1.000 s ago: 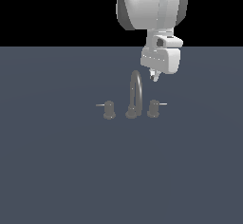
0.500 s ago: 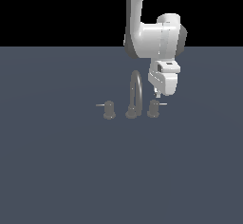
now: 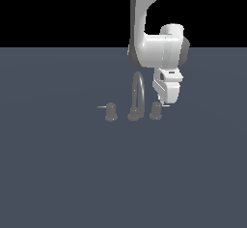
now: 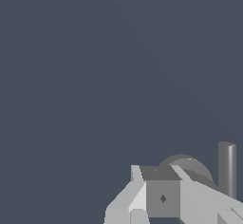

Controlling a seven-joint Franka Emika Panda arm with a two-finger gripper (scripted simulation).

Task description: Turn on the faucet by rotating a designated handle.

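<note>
Simulated scene: flat slate-grey floor [image 3: 58, 174], black void backdrop, untextured rendered faucet [image 3: 137, 99].

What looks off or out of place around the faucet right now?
Nothing stands out. The faucet stands upright, with a knob on each side. The gripper hangs just above the handle on the exterior view's right; whether they touch cannot be told.

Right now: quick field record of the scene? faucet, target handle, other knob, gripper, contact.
faucet: arched spout on a round base, a knob at each side
handle: knob on the exterior view's right, thin lever pointing right
other knob: twin knob on the exterior view's left, lever pointing left
gripper: gripper low, just above and beside the handle's lever
jaw state: cannot tell
contact: cannot tell from either view
surface: plain grey floor
</note>
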